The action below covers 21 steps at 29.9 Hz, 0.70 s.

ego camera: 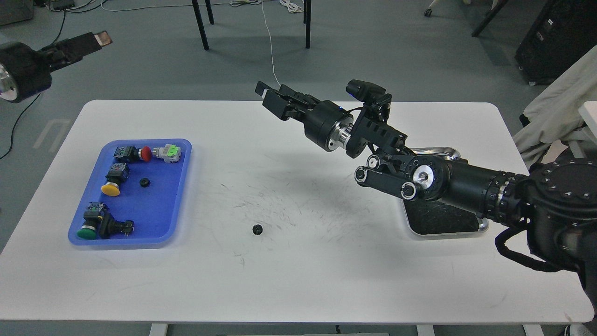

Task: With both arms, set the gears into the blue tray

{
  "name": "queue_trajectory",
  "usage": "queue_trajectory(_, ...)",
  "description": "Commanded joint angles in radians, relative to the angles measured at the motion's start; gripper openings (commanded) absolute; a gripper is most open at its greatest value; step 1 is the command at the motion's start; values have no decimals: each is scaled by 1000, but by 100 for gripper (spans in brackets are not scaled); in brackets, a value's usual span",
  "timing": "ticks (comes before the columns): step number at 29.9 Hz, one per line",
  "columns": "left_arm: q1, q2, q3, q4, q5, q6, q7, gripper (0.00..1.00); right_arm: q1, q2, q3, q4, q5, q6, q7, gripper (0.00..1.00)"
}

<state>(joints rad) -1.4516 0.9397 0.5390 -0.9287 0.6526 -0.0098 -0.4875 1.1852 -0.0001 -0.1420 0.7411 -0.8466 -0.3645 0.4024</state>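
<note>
Right gripper (pixel 270 94) is hanging above the far middle of the desk (pixel 298 280), pointing up-left, fingers slightly spread, nothing between them. Its arm is running back to the lower right, crossing over the steel tray (pixel 443 224) and hiding most of it.

Left gripper (pixel 95 39) is sitting at the top-left corner, off the desk over the floor, pointing right. Only one flat finger tip is showing clearly, so I cannot tell whether it's spread or pressed together. Nothing visible in it.

Gears: one gear (pixel 257 229) is lying alone on the bare desk, front of centre, on the scuffed patch, well apart from both grippers and well right of the blue tray (pixel 179 196). A second gear (pixel 145 182) is lying inside the blue tray, roughly mid-tray, just right of the yellow-capped switch (pixel 113 181).

Blue tray is sitting at the left of the desk. Also holding: red-capped switch (pixel 133 153) along the far edge, a pale switch with a green part (pixel 168 152) touching it on the right, and a green-capped switch (pixel 95 223) at the near left corner.
</note>
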Motion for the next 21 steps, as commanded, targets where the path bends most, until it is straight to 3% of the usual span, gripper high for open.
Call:
queue_trajectory(1,0,-10,-1,28,9,4,-1,98,-1,-14,19,4,4,-1,-2,69)
queue_trajectory(3,-1,-10,-2,30,12,4,-1,98,-3,-38,65,9,14,5,-4,70)
queue_trajectory(9,-4,-7,-11,19,41,-16,-1,98,-38,-139,170,29,225,44,-19,85)
queue_trajectory(16,14,-58,-10,7,130,14,-1,98,-47,-294,208,113,379,91,-20,90)
queue_trajectory(21,16,-82,-7,-59,295,48,-1,98,-44,-394,222,156,561,195,-40,94)
